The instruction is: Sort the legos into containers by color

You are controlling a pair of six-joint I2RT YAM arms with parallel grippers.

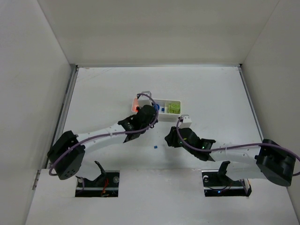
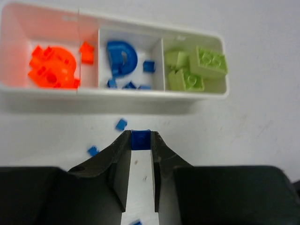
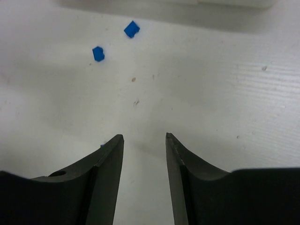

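Observation:
The white tray (image 2: 140,93) lies just ahead of my left gripper (image 2: 140,136). Its left compartment holds orange legos (image 2: 52,66), the middle one blue legos (image 2: 122,58), the right one lime-green legos (image 2: 197,69). My left gripper is shut on a small blue brick (image 2: 140,139) at its fingertips, just short of the tray's near wall. Two loose blue bricks (image 2: 121,124) (image 2: 93,151) lie on the table beside it. My right gripper (image 3: 144,137) is open and empty over bare table, with two blue bricks (image 3: 131,29) (image 3: 98,53) ahead and to its left.
In the top view the tray (image 1: 164,100) sits mid-table, with the left gripper (image 1: 149,112) at its near side and the right gripper (image 1: 171,138) nearer the bases. One blue brick (image 1: 154,147) lies between the arms. The right gripper's white camera mount is by the tray's right end.

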